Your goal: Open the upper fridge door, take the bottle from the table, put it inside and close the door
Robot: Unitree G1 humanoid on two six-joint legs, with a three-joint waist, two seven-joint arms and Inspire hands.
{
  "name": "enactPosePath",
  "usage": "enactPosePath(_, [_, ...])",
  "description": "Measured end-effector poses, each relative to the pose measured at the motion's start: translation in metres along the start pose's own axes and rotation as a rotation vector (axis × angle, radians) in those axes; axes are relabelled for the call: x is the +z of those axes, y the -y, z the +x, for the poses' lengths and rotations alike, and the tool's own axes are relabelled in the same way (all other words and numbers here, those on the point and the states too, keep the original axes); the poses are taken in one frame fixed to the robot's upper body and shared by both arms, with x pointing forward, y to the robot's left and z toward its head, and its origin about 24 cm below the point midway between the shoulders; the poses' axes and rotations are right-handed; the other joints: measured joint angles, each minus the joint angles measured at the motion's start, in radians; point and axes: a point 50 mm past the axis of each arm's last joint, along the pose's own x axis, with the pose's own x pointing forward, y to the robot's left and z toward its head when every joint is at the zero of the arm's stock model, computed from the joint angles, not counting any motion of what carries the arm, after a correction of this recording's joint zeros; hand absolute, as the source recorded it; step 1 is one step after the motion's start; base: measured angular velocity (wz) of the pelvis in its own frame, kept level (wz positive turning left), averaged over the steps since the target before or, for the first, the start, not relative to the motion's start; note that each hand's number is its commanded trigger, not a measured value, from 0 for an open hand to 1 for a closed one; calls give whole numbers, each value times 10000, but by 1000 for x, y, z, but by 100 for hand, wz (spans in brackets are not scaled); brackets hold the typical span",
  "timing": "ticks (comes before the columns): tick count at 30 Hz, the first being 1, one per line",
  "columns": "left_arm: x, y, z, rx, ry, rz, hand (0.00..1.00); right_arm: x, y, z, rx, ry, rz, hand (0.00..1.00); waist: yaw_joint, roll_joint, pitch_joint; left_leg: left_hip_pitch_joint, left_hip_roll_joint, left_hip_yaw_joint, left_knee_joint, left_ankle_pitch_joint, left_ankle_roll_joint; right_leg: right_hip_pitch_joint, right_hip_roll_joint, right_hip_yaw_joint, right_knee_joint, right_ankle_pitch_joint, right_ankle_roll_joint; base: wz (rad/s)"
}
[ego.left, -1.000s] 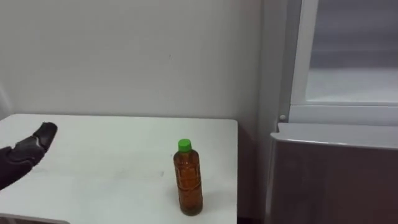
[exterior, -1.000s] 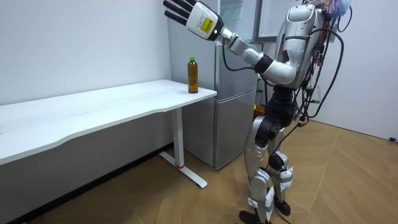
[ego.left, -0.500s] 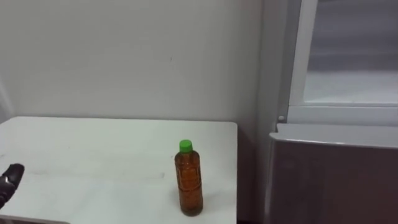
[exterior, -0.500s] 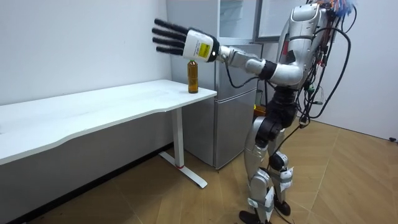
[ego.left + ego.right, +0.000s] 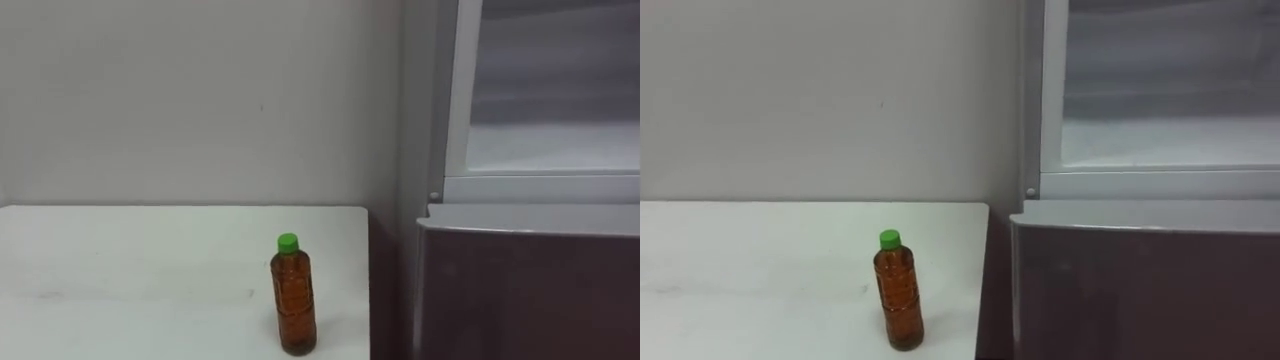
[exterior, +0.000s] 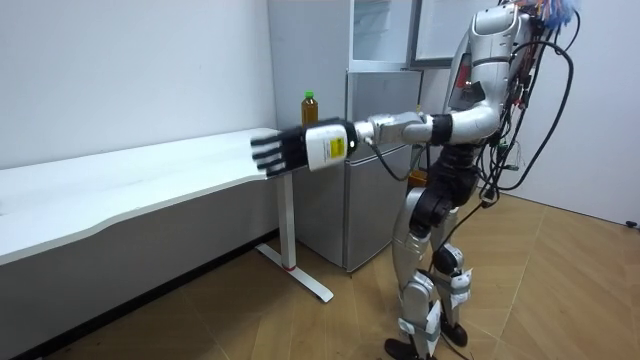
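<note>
On the white table, near its fridge-side edge, the green-capped amber bottle stands upright and untouched. Its lower part is hidden in the room view behind the left hand, which hangs before the table edge, fingers straight and spread. Just beside the table, the fridge is cut off by the frame, upper compartment open.

Bare table lies left of the bottle, the wall stands behind, and the fridge rises just right, its upper compartment open.
</note>
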Motion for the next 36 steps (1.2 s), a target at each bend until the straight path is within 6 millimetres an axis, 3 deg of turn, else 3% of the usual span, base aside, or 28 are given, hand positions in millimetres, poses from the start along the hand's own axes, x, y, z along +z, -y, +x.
enactPosePath(7, [-71,-18,-9,78,-2723,1804,0,-2,2,0,-49,-92,29,0,-47,-161,9,-67,8,36,-22,-28,14,-19,20,12,-108,4,0,0])
enactPosePath(16, [-118,-52,-27,396,-4866,3419,0,-1,1,0,96,-113,-102,0,-317,-192,17,12,20,55,-111,-77,-13,12,48,128,-123,2,0,-1])
enactPosePath(22, [-137,-61,-38,-293,-5694,5058,0,-2,-1,0,189,-150,56,0,-386,-225,38,7,33,66,-113,-76,-14,-2,66,217,-121,5,-5,-1])
enactPosePath(30, [-144,-56,-44,-1471,-5807,6505,0,0,-5,2,284,-144,37,0,-550,-272,59,-29,53,108,-123,-76,-21,-55,84,289,-139,5,-8,-1])
enactPosePath(36, [-145,-52,-44,-1981,-5819,7269,0,2,-9,3,415,-147,-162,0,-562,-489,51,-91,27,246,-139,-79,-17,-157,79,333,-297,-9,-5,-3])
